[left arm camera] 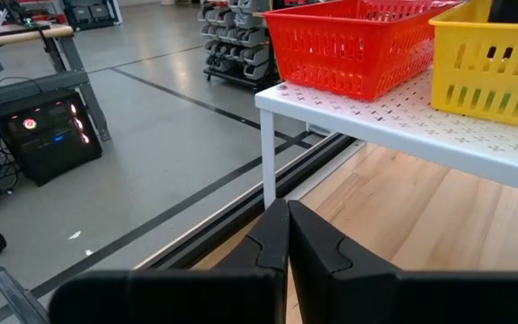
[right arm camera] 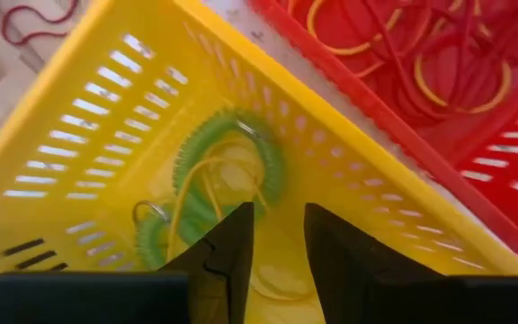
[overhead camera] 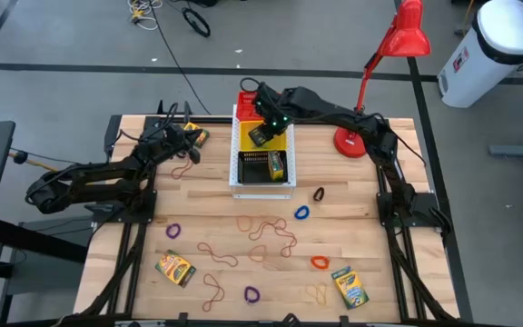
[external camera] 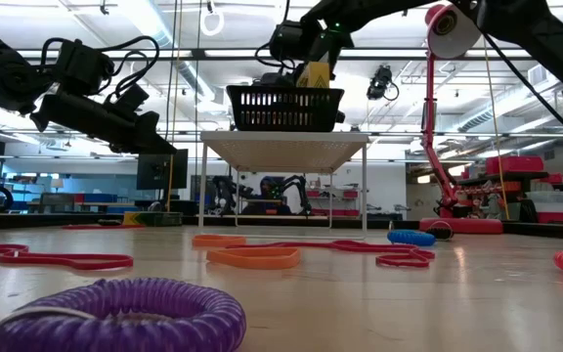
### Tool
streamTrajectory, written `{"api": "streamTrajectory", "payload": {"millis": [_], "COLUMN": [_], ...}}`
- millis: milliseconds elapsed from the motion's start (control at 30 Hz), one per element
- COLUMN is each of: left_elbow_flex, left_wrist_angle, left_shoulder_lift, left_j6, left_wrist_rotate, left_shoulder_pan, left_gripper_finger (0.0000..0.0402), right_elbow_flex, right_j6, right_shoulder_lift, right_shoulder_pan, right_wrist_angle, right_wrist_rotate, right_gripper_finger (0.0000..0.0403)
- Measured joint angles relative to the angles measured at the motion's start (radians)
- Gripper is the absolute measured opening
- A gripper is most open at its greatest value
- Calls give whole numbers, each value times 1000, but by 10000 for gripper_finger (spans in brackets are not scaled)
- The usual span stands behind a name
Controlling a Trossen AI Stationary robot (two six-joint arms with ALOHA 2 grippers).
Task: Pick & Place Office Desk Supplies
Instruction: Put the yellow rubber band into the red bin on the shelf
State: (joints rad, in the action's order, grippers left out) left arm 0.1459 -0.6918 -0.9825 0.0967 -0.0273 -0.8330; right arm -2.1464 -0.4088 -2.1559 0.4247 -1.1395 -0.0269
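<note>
My right gripper (right arm camera: 278, 219) hangs open over the yellow basket (right arm camera: 106, 108) on the white perforated board (overhead camera: 235, 145), pointing steeply down. Nothing is between its fingers. Green elastic loops (right arm camera: 232, 148) and thin yellow bands lie on the basket's floor below it. Beside it stand a red basket (right arm camera: 439, 99) with rubber bands and a black basket (overhead camera: 260, 170) with a crayon box (overhead camera: 277, 165). On the table lie crayon boxes (overhead camera: 175, 268) (overhead camera: 350, 286), reddish-brown rubber bands (overhead camera: 266, 232) and purple (overhead camera: 172, 231), blue (overhead camera: 302, 213), black (overhead camera: 319, 193) and orange (overhead camera: 320, 262) loops. My left gripper (left arm camera: 288, 243) waits shut at the far left.
A red desk lamp (overhead camera: 398, 54) stands at the far right, close behind my right arm. Another crayon box (overhead camera: 196, 136) lies beside the left gripper. The board stands on legs above the table (external camera: 281, 147). The near half of the table holds the scattered supplies.
</note>
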Motion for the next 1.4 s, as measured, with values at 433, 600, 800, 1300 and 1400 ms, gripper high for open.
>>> {"api": "streamTrajectory", "payload": {"millis": [433, 600, 800, 1300, 1400], "left_elbow_flex": [0, 0, 0, 0, 0], "left_wrist_angle": [0, 0, 0, 0, 0], "left_shoulder_lift": [0, 0, 0, 0, 0], "left_j6": [3, 11, 10, 19, 19], "left_wrist_rotate": [0, 1, 1, 3, 4], "left_shoulder_pan": [0, 0, 0, 0, 0], "left_gripper_finger": [7, 7, 7, 7, 7], "right_elbow_flex": [10, 10, 10, 10, 10], "right_j6": [43, 54, 59, 52, 47], "right_shoulder_lift": [-17, -24, -24, 26, 58], "right_shoulder_pan": [3, 5, 6, -1, -8], "right_wrist_angle": [-13, 0, 0, 12, 13], "right_wrist_rotate": [-63, -79, -79, -88, -109], "right_gripper_finger": [160, 143, 98, 11, 10]}}
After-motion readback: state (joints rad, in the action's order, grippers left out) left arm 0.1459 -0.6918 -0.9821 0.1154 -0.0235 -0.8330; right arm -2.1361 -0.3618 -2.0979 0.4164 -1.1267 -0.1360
